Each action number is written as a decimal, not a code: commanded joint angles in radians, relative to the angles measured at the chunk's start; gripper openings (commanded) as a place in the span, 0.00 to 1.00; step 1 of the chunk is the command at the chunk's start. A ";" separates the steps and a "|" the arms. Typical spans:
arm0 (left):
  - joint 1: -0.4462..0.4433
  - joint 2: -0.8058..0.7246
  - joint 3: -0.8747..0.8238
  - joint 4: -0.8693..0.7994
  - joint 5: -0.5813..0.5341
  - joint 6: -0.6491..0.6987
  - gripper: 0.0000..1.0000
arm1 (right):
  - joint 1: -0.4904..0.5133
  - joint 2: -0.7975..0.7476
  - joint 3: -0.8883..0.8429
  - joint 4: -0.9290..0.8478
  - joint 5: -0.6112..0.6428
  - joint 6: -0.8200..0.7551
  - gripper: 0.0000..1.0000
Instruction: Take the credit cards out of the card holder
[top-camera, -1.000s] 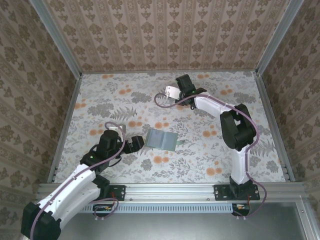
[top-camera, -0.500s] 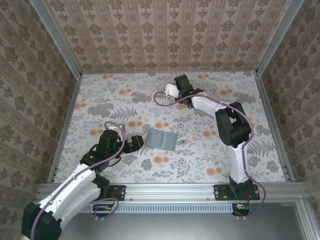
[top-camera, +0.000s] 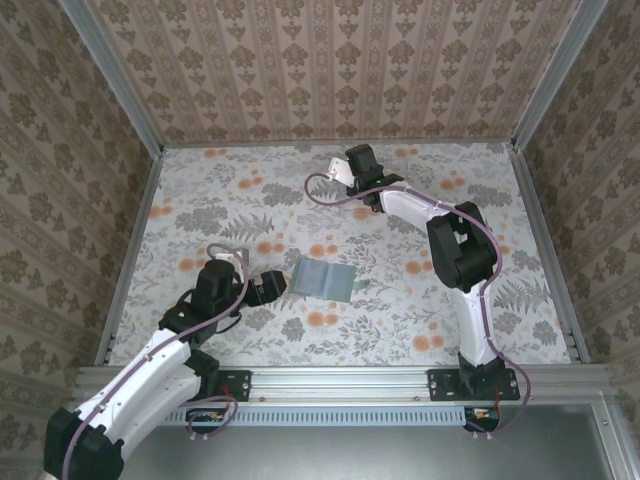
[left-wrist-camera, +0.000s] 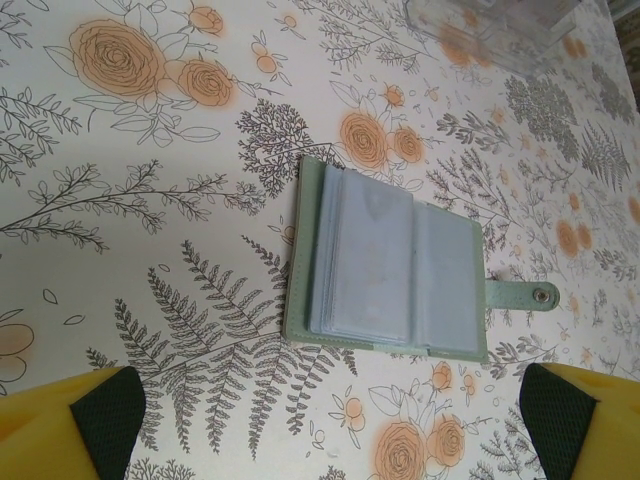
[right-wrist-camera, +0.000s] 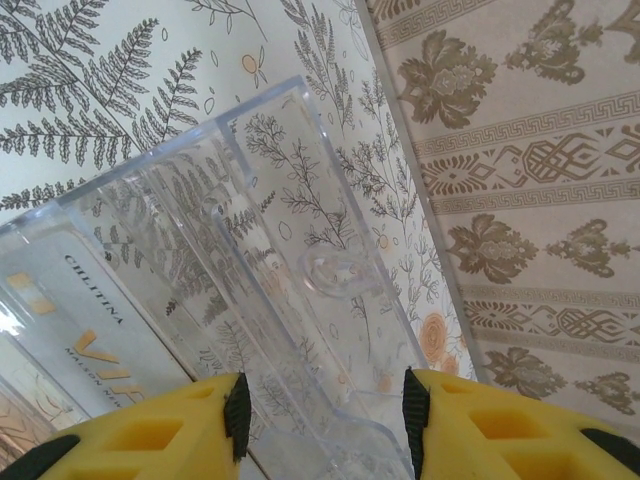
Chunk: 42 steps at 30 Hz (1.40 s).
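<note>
The counter is covered edge to edge with a pale cloth printed in grey ferns and orange roses. Three walls papered in brown-and-beige damask stripes close it in, with bare aluminium posts at the far corners and an aluminium rail along the near edge.

The card holder lies flat and open near the middle of the counter. In the left wrist view its grey-green cover shows around a stack of clear sleeves, and its snap strap sticks out at the 3 o'clock side. Whether any sleeve has a card in it cannot be told.

The left fingers sit just at 9 o'clock of the holder, spread fully wide and gripping nothing.

The right fingers are toward 12 o'clock, close to the back wall. They stand about half apart over a clear plastic tray, one end of it in the gap. Whether they press on it cannot be told. Inside the tray, at 9 o'clock, lies a pale card with gold lettering.
</note>
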<state>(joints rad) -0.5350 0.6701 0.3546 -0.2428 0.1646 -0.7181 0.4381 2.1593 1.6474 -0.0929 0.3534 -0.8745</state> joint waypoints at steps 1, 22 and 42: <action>0.007 -0.010 0.017 -0.007 0.013 0.002 1.00 | -0.003 -0.048 -0.027 0.011 0.014 0.051 0.48; -0.028 0.295 0.087 0.158 0.123 0.001 0.80 | 0.196 -0.675 -0.595 -0.144 -0.148 1.137 0.38; -0.155 0.651 0.268 0.206 0.099 0.021 0.67 | 0.361 -0.610 -0.934 0.018 -0.329 1.524 0.17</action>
<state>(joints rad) -0.6815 1.3037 0.5915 -0.0494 0.2626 -0.7136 0.7990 1.5208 0.7235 -0.1215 0.0624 0.6041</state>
